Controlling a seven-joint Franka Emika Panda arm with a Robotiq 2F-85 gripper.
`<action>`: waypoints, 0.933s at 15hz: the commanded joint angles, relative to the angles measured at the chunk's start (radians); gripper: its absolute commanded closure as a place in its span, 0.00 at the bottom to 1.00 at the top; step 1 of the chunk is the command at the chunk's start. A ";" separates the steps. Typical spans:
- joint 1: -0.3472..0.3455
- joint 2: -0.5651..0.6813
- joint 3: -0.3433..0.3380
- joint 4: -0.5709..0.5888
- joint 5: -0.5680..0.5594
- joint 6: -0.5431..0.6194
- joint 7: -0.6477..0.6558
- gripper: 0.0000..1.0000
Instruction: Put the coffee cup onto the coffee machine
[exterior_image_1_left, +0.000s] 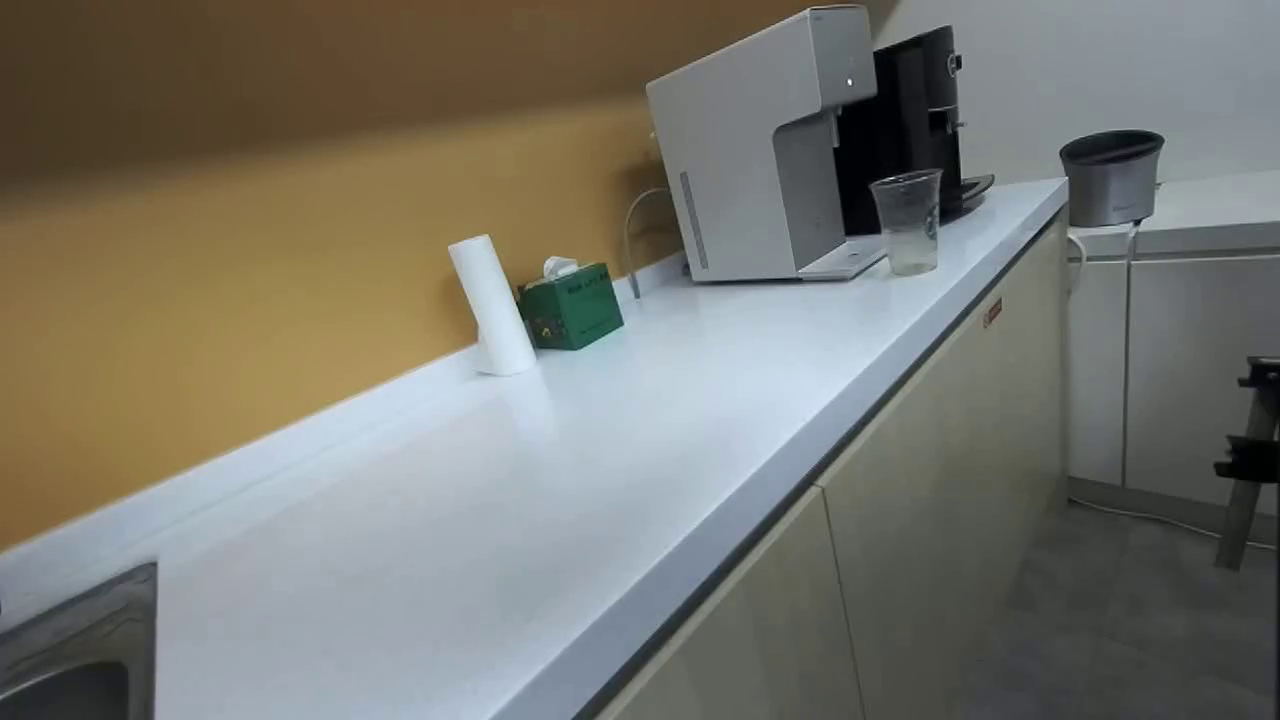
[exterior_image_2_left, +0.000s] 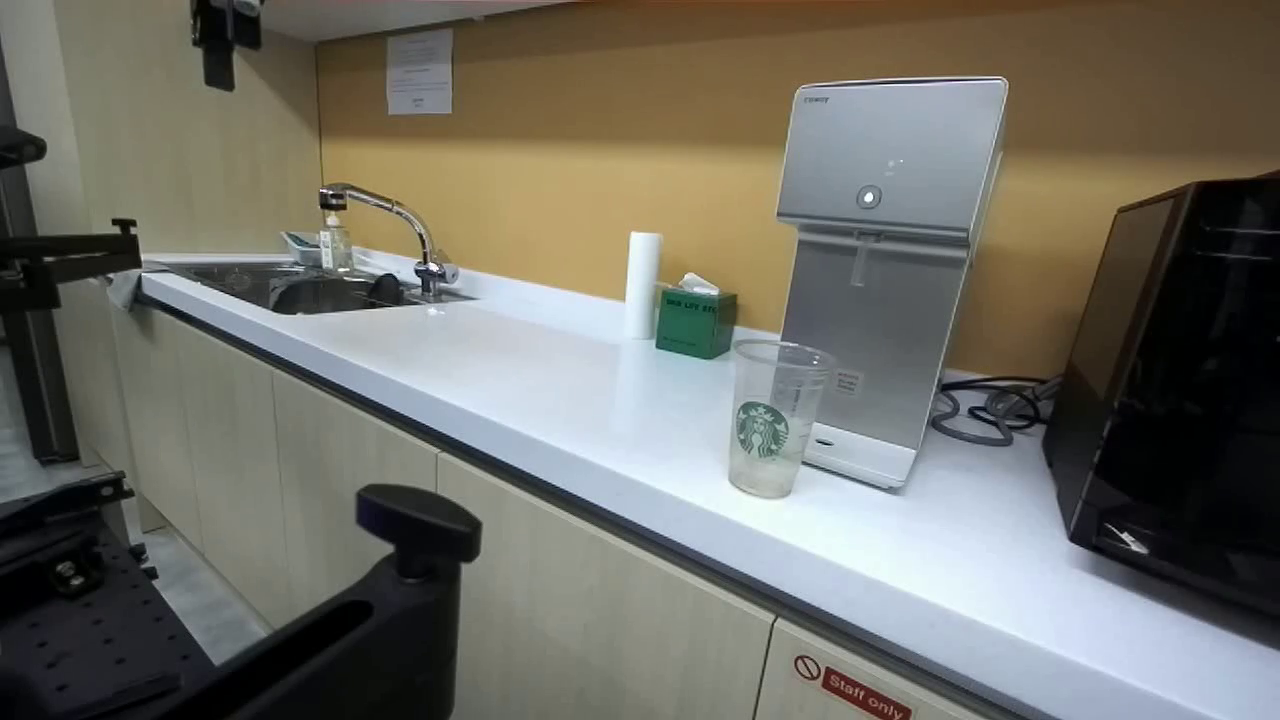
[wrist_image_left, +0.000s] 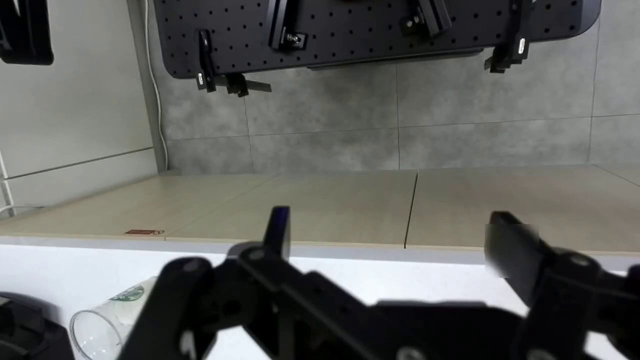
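The coffee cup is a clear plastic tumbler with a green logo. It stands upright on the white counter in both exterior views (exterior_image_1_left: 907, 225) (exterior_image_2_left: 775, 420) and shows at the lower left of the wrist view (wrist_image_left: 112, 317). It stands in front of a silver-white dispenser, apart from the black coffee machine (exterior_image_1_left: 915, 120), which also shows in an exterior view (exterior_image_2_left: 1185, 400). My gripper (wrist_image_left: 395, 232) is open, with nothing between its fingers. It is above the counter's front edge, with the cup off to the left in the wrist view.
The silver-white dispenser (exterior_image_2_left: 880, 250) stands beside the coffee machine. A green tissue box (exterior_image_2_left: 696, 322) and a white paper roll (exterior_image_2_left: 642, 285) are by the wall. The sink (exterior_image_2_left: 300, 290) is at the far end. A black perforated base (wrist_image_left: 350, 35) stands before the counter (exterior_image_1_left: 500, 480).
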 joint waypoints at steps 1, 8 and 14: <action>0.027 0.008 -0.018 0.003 -0.011 -0.002 0.015 0.00; -0.042 -0.008 -0.061 -0.043 -0.053 0.210 0.105 0.00; -0.111 0.062 -0.250 -0.063 -0.114 0.391 -0.065 0.00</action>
